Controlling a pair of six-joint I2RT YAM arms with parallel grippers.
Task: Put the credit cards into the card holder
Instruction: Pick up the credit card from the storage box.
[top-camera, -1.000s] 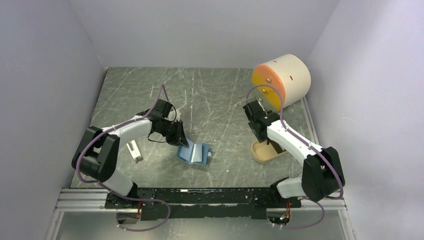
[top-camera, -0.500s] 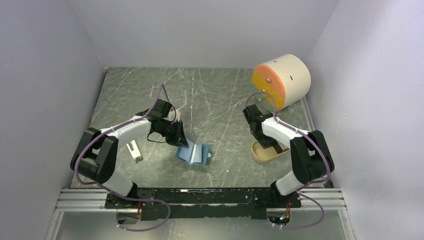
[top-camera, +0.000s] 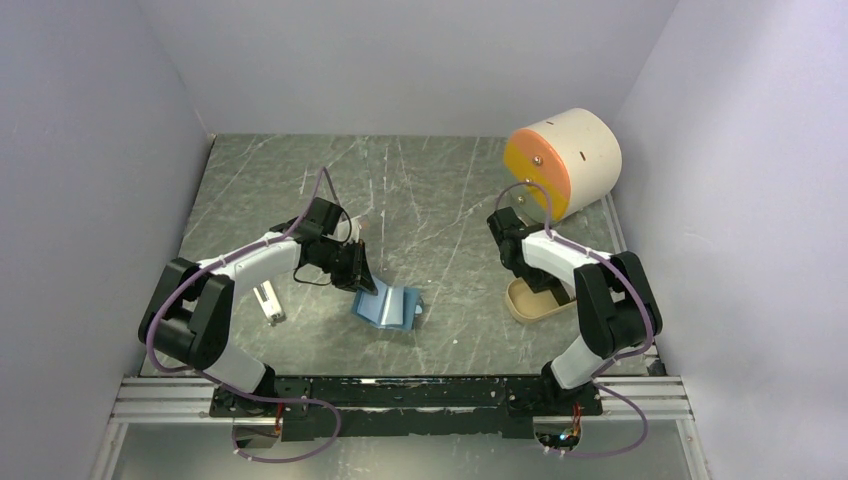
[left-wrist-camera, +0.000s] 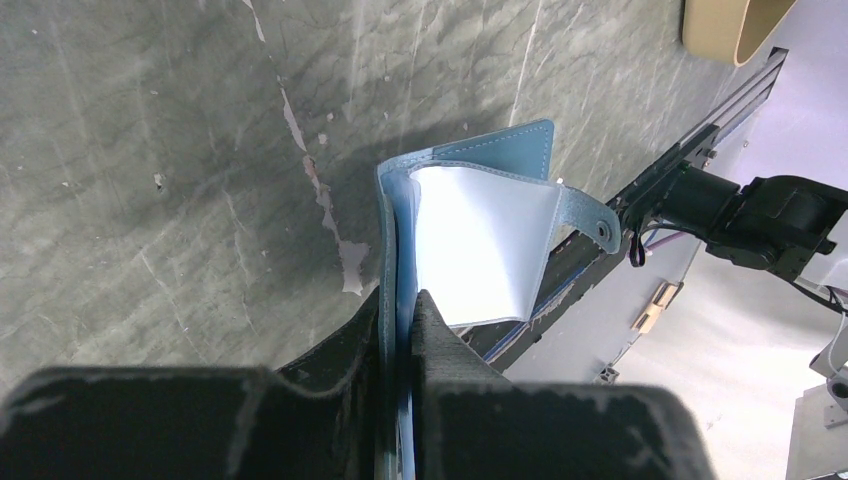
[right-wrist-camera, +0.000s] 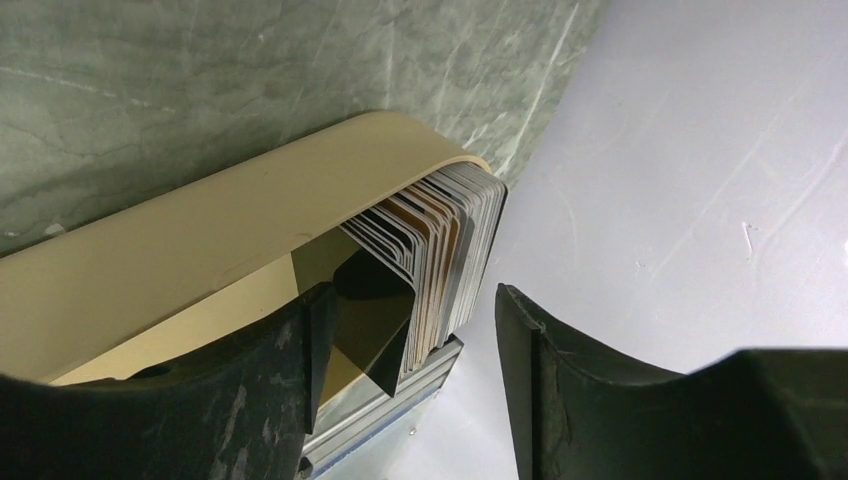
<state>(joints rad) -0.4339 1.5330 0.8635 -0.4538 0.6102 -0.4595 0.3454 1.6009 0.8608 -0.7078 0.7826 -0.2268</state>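
The blue card holder (top-camera: 389, 306) is held half open above the table, its pale inside (left-wrist-camera: 485, 245) showing in the left wrist view. My left gripper (top-camera: 358, 272) is shut on one flap of it, the jaws (left-wrist-camera: 405, 315) pinching the blue edge. Several credit cards (right-wrist-camera: 445, 240) stand on edge as a stack at the end of the tan tray (right-wrist-camera: 200, 260), a dark one at the front. My right gripper (right-wrist-camera: 412, 320) is open just above that stack, which sits between the two fingers. In the top view the right gripper (top-camera: 531, 277) hides the cards in the tray (top-camera: 527, 309).
A big cream drum with an orange face (top-camera: 563, 160) lies at the back right, close behind the right arm. A small white clip-like piece (top-camera: 267, 302) lies left of the holder. The right wall and the metal table rail (right-wrist-camera: 400, 410) run right beside the tray.
The right arm's gripper has moved lower over the tray. The left gripper and the holder have not moved.
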